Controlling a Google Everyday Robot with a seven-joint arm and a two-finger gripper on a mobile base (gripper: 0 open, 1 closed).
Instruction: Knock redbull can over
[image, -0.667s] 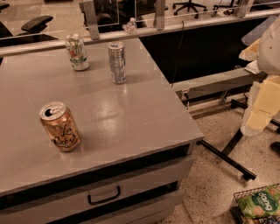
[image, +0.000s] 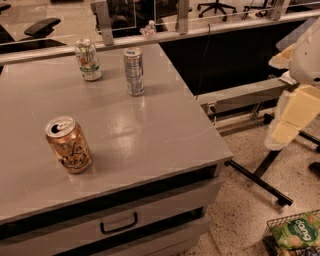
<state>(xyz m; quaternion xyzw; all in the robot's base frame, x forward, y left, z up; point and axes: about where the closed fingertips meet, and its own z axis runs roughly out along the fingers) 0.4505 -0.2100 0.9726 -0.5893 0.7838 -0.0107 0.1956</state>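
Jaws of the gripper (image: 283, 131) cannot be told as apart or together. The cream-coloured gripper hangs off the right side of the grey table (image: 150, 130), over the speckled floor (image: 240, 210), well apart from every can.

Nearest, at the lower right corner, a wire basket (image: 274, 231) holds a green packet (image: 296, 232). In the table's near face is a drawer with a dark handle (image: 118, 223). On the near left of the tabletop an orange-bronze can (image: 68, 145) stands upright with its top opened.

Farther back, near the table's far edge, the redbull can (image: 134, 71) stands upright, slim and silver. Just to its left, slightly farther and not touching it, stands a white can (image: 88, 60) with green markings. Beyond them a small clear bottle (image: 149, 29) sits by the far rail.
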